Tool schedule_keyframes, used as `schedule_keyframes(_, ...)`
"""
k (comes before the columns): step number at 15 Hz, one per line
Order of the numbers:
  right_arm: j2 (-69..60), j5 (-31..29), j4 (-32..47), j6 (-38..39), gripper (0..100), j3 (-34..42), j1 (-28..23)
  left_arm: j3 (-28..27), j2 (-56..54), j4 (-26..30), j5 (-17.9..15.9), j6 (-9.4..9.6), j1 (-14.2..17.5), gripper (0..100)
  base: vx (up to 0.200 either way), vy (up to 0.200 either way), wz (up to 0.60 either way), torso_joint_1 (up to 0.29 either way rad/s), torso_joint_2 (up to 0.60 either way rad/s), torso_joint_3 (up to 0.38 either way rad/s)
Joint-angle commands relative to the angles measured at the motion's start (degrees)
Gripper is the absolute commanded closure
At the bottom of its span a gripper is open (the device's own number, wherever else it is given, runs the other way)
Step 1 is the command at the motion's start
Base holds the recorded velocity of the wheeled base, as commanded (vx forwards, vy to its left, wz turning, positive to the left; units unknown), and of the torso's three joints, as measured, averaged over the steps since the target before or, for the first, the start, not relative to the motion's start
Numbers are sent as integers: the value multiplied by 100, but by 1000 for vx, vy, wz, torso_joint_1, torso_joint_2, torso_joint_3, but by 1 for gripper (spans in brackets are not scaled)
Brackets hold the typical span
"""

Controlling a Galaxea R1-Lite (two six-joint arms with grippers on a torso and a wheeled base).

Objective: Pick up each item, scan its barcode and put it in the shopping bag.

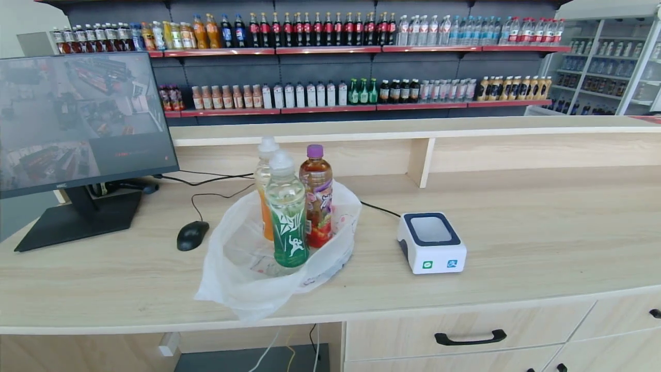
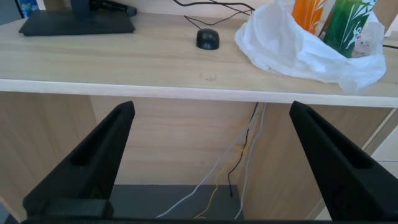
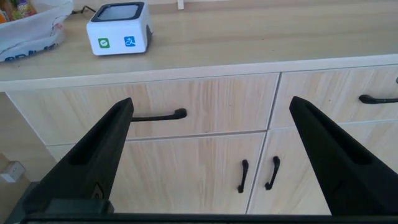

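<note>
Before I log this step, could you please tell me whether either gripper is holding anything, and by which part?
Nothing is held: the left gripper and the right gripper are both open, with nothing between their jaws.

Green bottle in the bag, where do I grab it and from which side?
Grip the green bottle mid-body, above the rim of the shopping bag, coming from the front. It stands upright and nearest the robot, while the orange bottle and purple-capped bottle crowd close behind it.

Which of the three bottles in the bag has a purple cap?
The reddish-brown bottle, on the side nearest the scanner; the green bottle and orange bottle wear whitish caps.
</note>
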Motion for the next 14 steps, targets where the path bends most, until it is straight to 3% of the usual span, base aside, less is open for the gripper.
schedule_keyframes(1,9,1,2,0,0,1,0,1,-2,-9,1,3,4,0,0,-200,0,2,7,2)
schedule_keyframes(6,9,1,2,0,0,1,0,1,-2,-9,1,-6,-5,0,0,-200,0,2,2,0)
schedule_keyframes(14,9,1,2,0,0,1,0,1,-2,-9,1,3,-5,0,0,0,0,0,0,0)
